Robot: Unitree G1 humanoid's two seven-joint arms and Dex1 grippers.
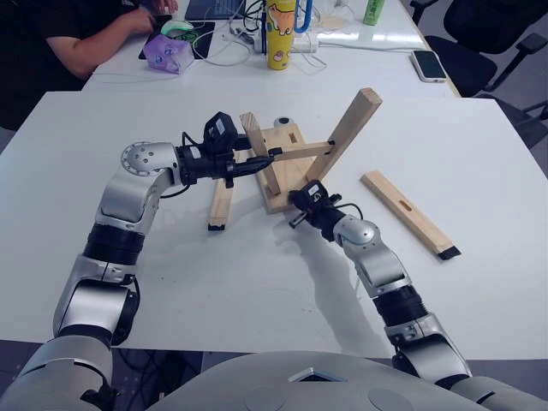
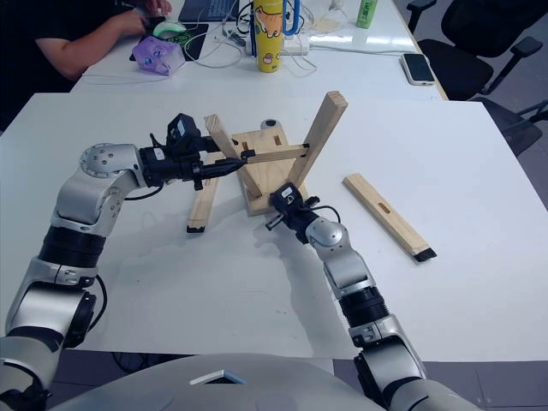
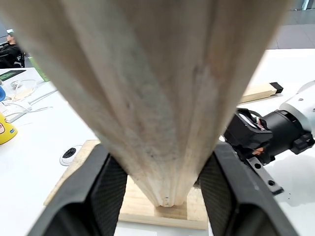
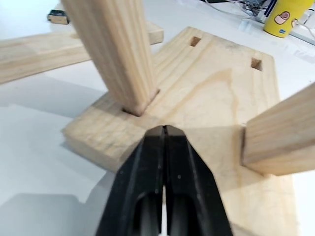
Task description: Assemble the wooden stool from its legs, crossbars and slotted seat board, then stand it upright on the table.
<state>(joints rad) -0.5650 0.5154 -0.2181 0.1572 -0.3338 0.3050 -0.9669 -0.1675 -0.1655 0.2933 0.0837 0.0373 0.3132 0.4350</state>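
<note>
Left wrist view: left gripper (image 3: 165,194) clamped on a leg (image 3: 157,98) socketed in the seat board (image 3: 147,216). Right wrist view: right gripper (image 4: 164,133), jaws together, over that board's edge, two open slots (image 4: 195,41) beyond.

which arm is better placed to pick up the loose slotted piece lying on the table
Right, likely. The loose slotted piece lies on the robot's right, nearer the right pincer, which is shut on nothing at the edge of the seat board. The left pincer is clamped on a leg set in it.
</note>
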